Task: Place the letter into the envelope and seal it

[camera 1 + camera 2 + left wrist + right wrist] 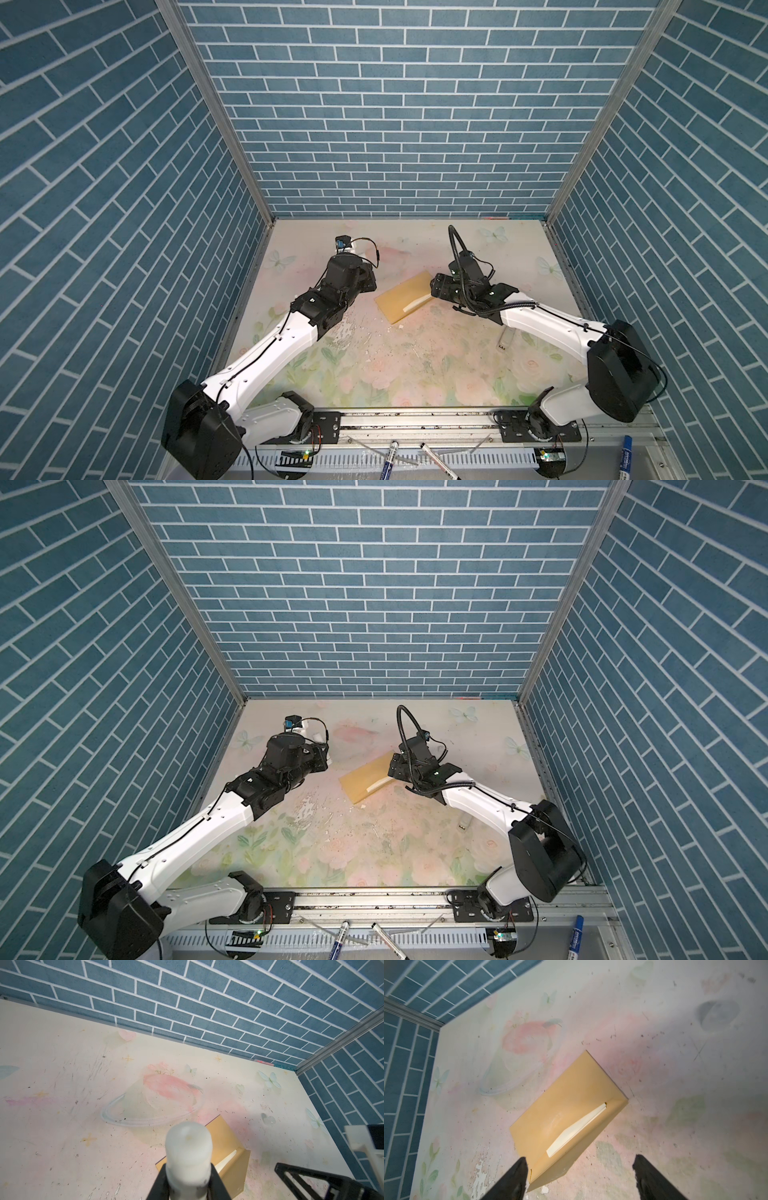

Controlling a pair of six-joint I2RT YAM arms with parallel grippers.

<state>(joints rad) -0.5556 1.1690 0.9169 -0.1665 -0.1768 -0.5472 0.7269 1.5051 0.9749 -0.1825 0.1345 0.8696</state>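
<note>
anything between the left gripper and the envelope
Nothing: only a narrow bare strip of the floral table separates them in both top views. The left gripper, shut on a white stick, sits beside the envelope.

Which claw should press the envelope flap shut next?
Probably the right claw: open, right beside the envelope. The left claw is full, gripping a white stick.

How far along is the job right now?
Done: the cream paper letter sits mostly inside the golden-tan kraft envelope, one strip showing at its opening. In hand: left gripper grips a white cylindrical stick; right gripper open at the envelope's end. Left: seal the envelope shut.
</note>
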